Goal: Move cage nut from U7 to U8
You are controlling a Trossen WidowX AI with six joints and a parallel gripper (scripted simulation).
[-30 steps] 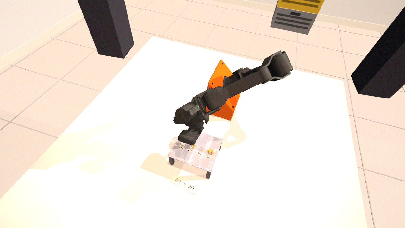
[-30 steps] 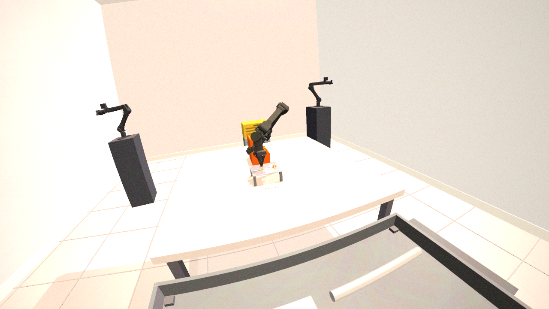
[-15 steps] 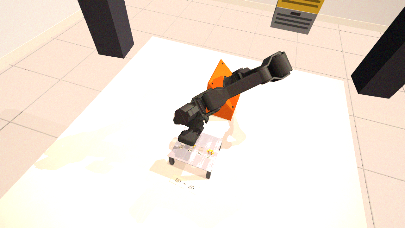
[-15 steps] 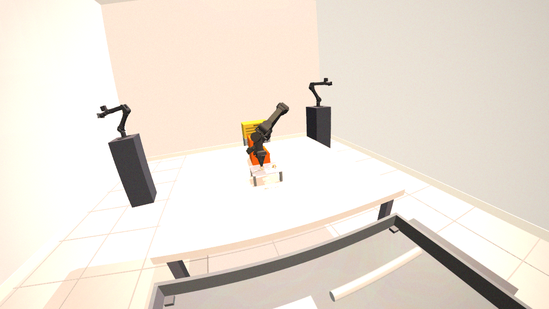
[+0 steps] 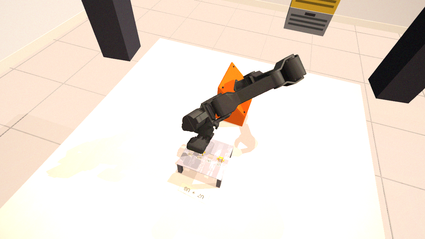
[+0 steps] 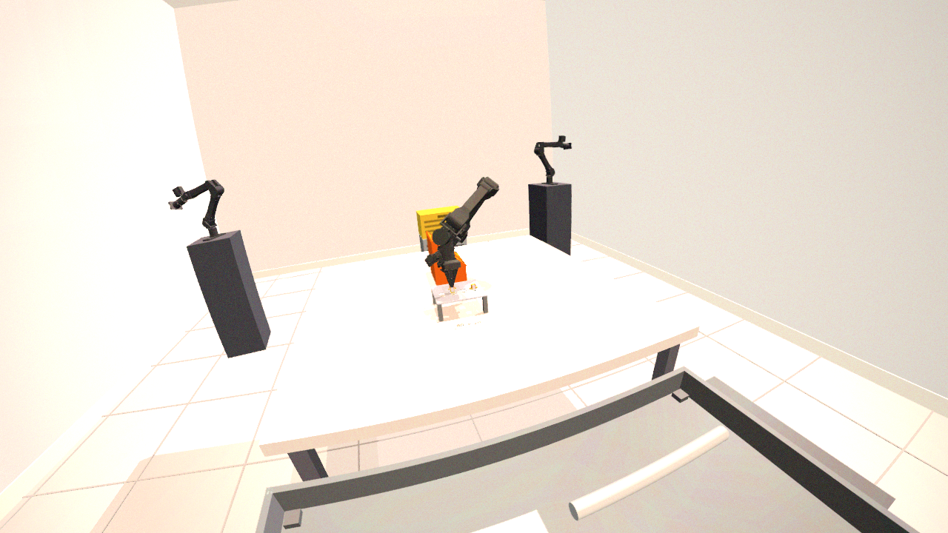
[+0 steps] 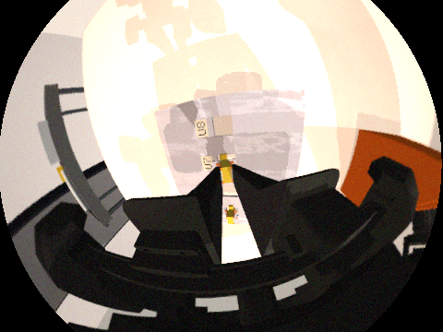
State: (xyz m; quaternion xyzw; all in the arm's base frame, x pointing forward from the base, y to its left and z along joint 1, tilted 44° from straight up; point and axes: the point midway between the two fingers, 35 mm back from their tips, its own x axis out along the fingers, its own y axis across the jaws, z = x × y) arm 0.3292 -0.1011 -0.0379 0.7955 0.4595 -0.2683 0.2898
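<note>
My gripper (image 6: 452,285) (image 7: 226,168) points down over the rail plate (image 5: 205,168) (image 7: 272,111). It is shut on a yellow cage nut (image 5: 204,153) (image 7: 224,160) beside the U7 label (image 7: 207,162). The nut's wings are not clear, and I cannot tell whether it still sits in the hole. The U8 hole (image 7: 222,125) is empty, one place farther along the row in the wrist view; the gripper body hides it in the top view. The other yellow cage nut (image 5: 220,159) (image 6: 473,287) (image 7: 231,213) stands at U5, apart from my fingers.
The raised rail plate has dark legs (image 5: 218,182) (image 6: 486,304). An empty U6 hole (image 5: 210,156) lies between the nuts. A flat U7-to-U8 card (image 5: 193,192) lies in front of the plate. An orange stand (image 5: 234,119) (image 7: 388,168) is behind it.
</note>
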